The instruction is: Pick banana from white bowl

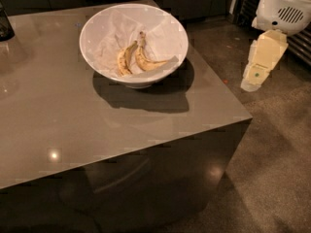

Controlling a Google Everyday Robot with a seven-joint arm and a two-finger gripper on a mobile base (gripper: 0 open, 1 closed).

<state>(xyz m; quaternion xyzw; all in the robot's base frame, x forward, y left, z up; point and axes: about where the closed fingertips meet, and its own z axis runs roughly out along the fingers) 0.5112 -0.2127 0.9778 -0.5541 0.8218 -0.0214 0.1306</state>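
Observation:
The white bowl [167, 30] stands on the grey table, lined with crumpled white paper. Inside it lies the banana [147, 63], strongly curved and speckled, its long dark-tipped stem pointing to the back. A shorter, paler banana lies just left of it, touching it. My gripper [259, 62], a cream-coloured block hanging from the white arm, is off the table's right edge, above the floor, well to the right of the bowl and apart from it.
The grey table [97, 125] has its right edge and front corner close to the gripper. A dark object [5, 23] stands at the table's far left. Brown floor [277, 154] lies to the right. A dark grille is behind the arm.

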